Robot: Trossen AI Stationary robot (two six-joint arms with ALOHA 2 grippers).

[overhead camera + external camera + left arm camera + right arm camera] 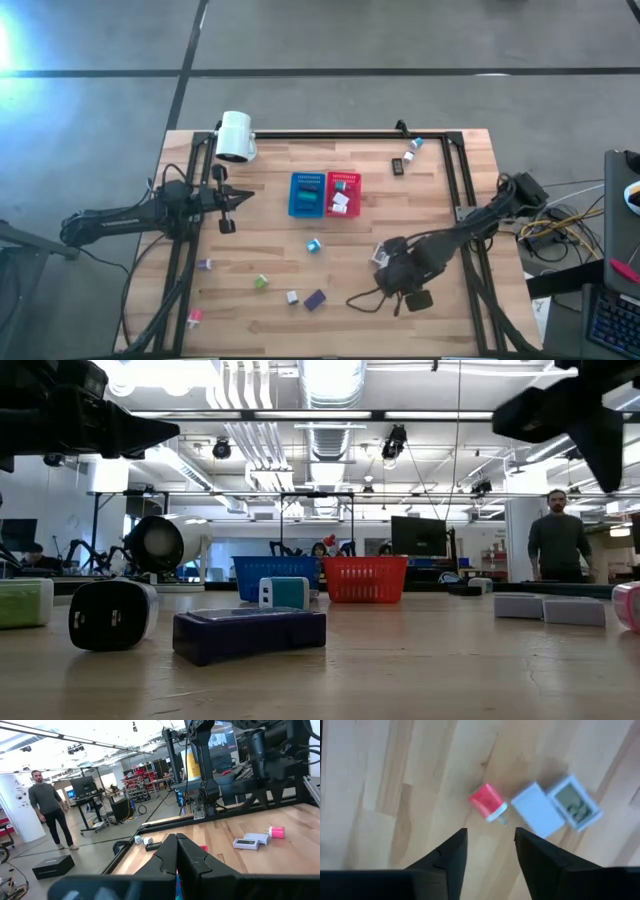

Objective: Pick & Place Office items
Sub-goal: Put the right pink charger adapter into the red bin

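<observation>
Small office items lie scattered on the wooden table: a teal piece (313, 245), a green one (261, 283), a white one (292, 297) and a purple block (315, 299) near the middle front. My right gripper (490, 832) hangs open above the table, pointing down. Beneath it lie a red-pink piece (487, 802), a white block (537, 814) and a grey piece with a display (574, 802); nothing is between the fingers. My left gripper (238, 197) waits shut at the table's left, held level above the top.
A blue bin (306, 194) and a red bin (342, 193) stand side by side at the table's middle, with pieces inside. A white lamp (235, 136) lies at the far left. More small pieces (409, 156) lie at the far right. A person (558, 545) stands beyond the table.
</observation>
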